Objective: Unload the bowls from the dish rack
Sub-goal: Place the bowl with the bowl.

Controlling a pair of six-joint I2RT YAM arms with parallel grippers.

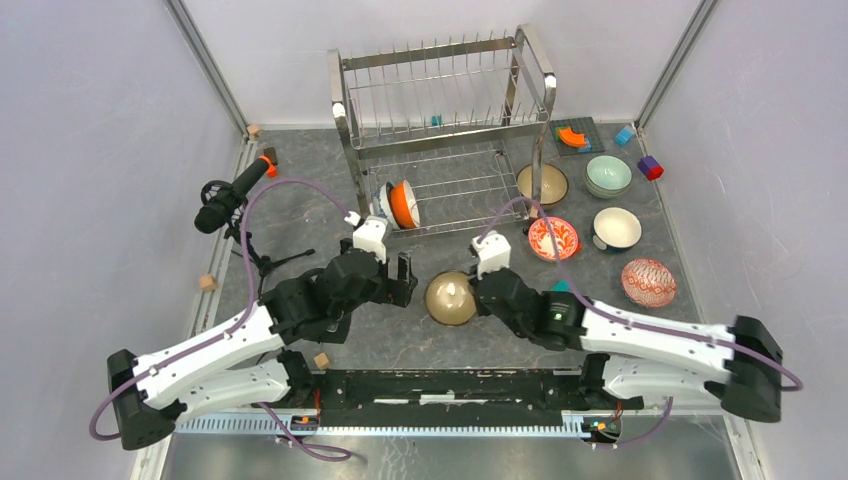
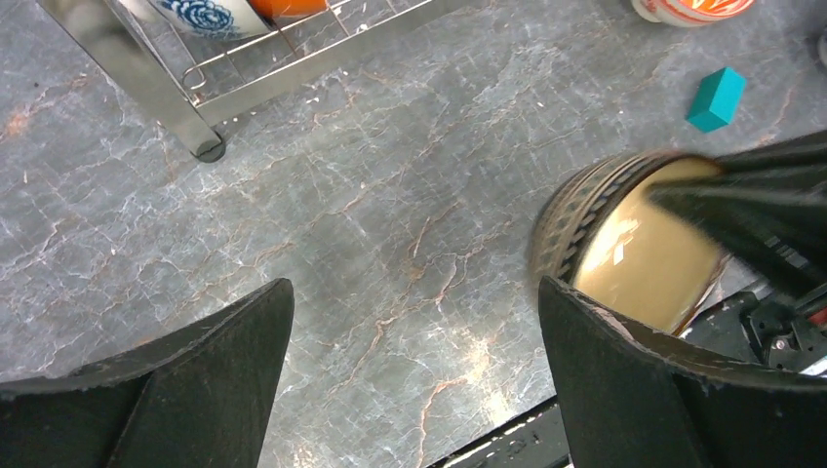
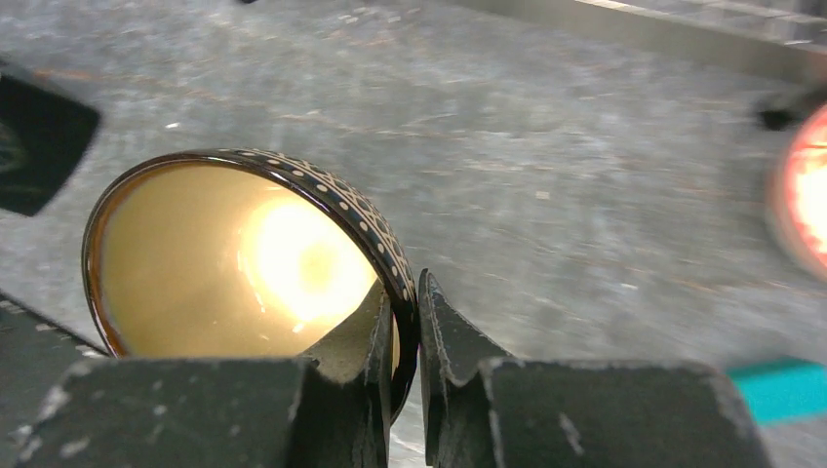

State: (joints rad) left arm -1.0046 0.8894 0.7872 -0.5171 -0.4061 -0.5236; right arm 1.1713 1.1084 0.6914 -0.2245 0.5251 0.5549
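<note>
Already five bowls (image 1: 608, 175) are set right of the right claw (image 3: 405, 297), itself clenched on the rim of a brown-gold bowl (image 3: 224, 263) — left claw (image 2: 414, 288) spread empty — and two bowls (image 1: 404, 204) are left in the dish rack (image 1: 440, 52) beyond.

We record the red-patterned bowl (image 3: 805, 190) as blurred and cut by the right edge of the right wrist view, the teal block (image 3: 780, 390) likewise cut. In the left wrist view the top edge crops the blue-and-white bowl (image 2: 200, 15) and orange bowl (image 2: 288, 7); the brown-gold bowl (image 2: 634, 263) is smeared, partly behind the right gripper's fingers (image 2: 751, 210).
</note>
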